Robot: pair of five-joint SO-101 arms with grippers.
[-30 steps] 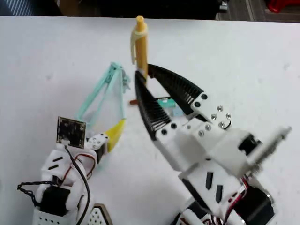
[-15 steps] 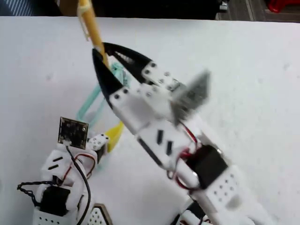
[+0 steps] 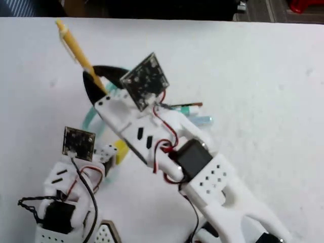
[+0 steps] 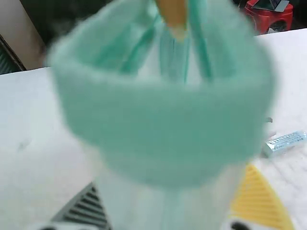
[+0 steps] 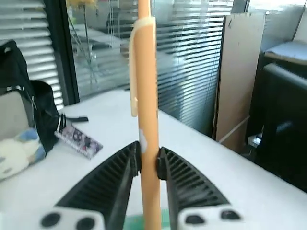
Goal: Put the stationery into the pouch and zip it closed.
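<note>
Pouch (image 4: 163,139) mouth open; pen (image 5: 146,96) tip at mouth, pinched by right gripper (image 5: 148,160).

Right tool (image 5: 148,155) pinched tight, outstretched beyond the left tool (image 3: 119,150).

The yellow pen (image 3: 75,46) is pinched in the right pincer (image 5: 148,158) and tilts over the pouch (image 3: 91,117), nib at its open mouth. The pouch is clear with a mint-green rim. Near the pouch, a pale-blue packet (image 3: 203,120) and a thin stick (image 3: 186,106) lie on the desk (image 3: 263,76).
</note>
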